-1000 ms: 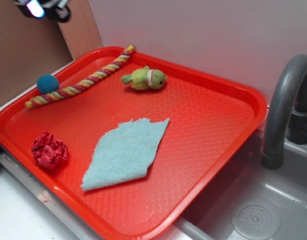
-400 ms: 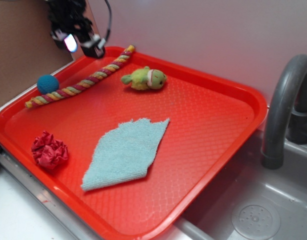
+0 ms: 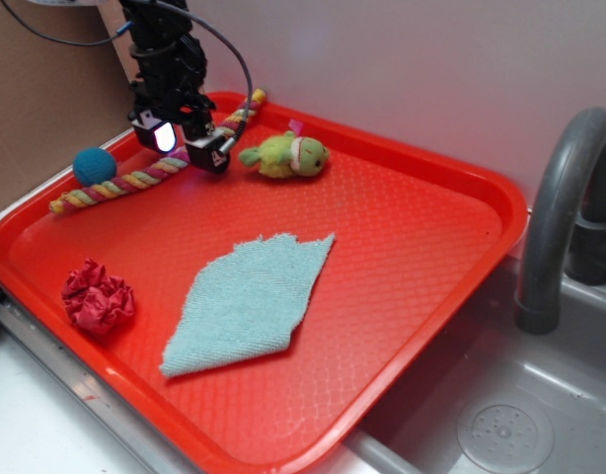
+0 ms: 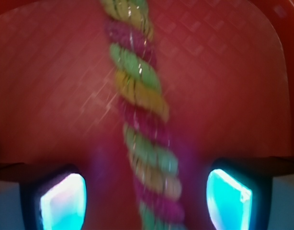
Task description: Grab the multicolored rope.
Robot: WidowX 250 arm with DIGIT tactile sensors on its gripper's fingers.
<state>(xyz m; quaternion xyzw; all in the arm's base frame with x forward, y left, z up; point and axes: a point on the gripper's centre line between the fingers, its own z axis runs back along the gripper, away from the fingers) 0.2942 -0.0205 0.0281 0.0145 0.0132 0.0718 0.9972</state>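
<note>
Gripper [image 3: 189, 146] now astride blurry twisted rope [image 4: 142, 129]

The gripper [image 3: 182, 146] covers the middle stretch of the multicolored rope [image 3: 106, 187] in the exterior view. In the blurred wrist view the rope [image 4: 142, 124] is cut off at 12 and 6 o'clock, and both fingers [image 4: 63, 201] are cropped at the bottom edge. The grey faucet [image 3: 565, 212] runs off the frame at 3 o'clock.
</note>
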